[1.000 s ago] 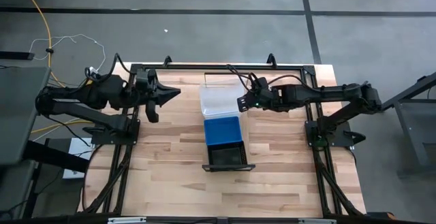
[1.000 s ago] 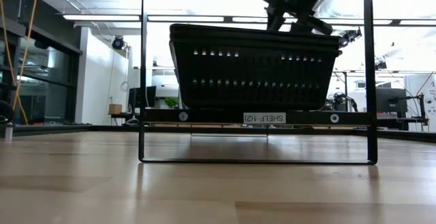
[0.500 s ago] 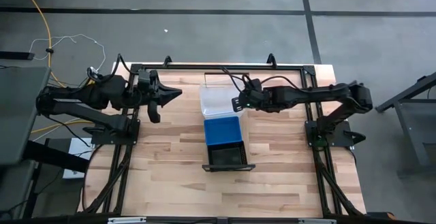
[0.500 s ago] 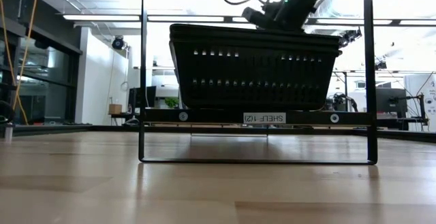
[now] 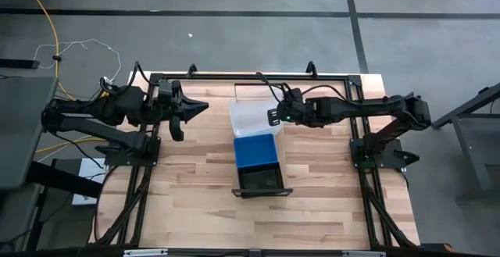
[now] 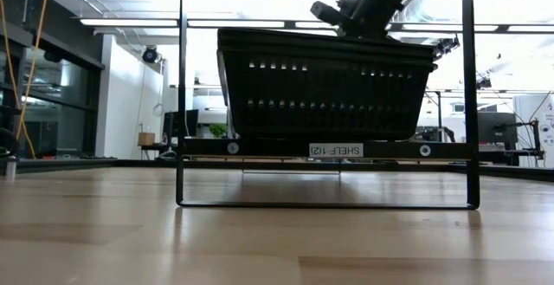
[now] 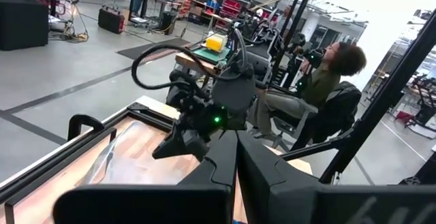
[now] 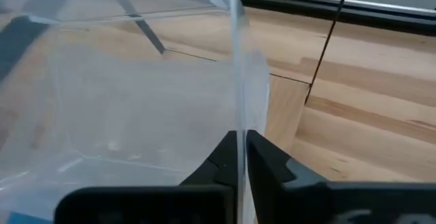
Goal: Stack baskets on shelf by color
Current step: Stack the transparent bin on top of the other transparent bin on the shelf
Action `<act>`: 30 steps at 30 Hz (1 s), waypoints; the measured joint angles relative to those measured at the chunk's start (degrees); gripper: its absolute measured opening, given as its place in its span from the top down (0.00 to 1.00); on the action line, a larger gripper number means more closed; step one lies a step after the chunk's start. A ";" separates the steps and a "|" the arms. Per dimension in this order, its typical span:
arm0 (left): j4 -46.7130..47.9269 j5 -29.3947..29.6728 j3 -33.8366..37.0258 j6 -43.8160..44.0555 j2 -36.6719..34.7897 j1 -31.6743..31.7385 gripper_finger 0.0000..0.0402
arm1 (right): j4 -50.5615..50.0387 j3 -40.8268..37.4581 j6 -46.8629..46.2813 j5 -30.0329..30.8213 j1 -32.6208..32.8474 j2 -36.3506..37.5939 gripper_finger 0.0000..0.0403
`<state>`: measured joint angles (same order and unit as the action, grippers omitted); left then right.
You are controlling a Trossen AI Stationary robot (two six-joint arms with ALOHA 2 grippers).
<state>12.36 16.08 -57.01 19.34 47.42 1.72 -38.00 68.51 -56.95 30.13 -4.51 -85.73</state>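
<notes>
Right gripper [image 5: 273, 117] pinches the right wall of the clear basket [image 5: 251, 117], upper centre of the high view, on the shelf [image 5: 241, 91]. Blue basket [image 5: 255, 151] and black basket [image 5: 261, 180] sit just below. Left gripper [image 5: 200, 107] at upper left, fingers pressed together.

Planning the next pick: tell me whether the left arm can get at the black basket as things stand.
Probably yes. The left gripper waits off the shelf's side, and bare tabletop lies between it and the black basket. The right gripper is busy at the clear basket, well away.
</notes>
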 joint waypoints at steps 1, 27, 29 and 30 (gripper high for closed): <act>0.04 0.00 0.00 0.00 0.00 0.00 1.00 | -0.12 0.00 0.00 -0.47 0.00 0.34 0.99; 2.48 -0.03 0.00 0.00 0.00 0.00 1.00 | -6.13 0.07 -3.19 -18.22 -6.75 3.60 1.00; 2.49 -0.02 0.00 -0.01 0.00 0.00 1.00 | -6.14 0.07 -2.72 -18.21 -7.08 3.60 1.00; 2.49 -0.02 -0.02 0.00 0.00 0.00 1.00 | -6.10 0.07 -2.12 -18.21 -7.15 3.60 1.00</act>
<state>14.85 16.05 -57.03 19.33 47.42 1.72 -44.10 68.58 -59.07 11.92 -11.66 -82.13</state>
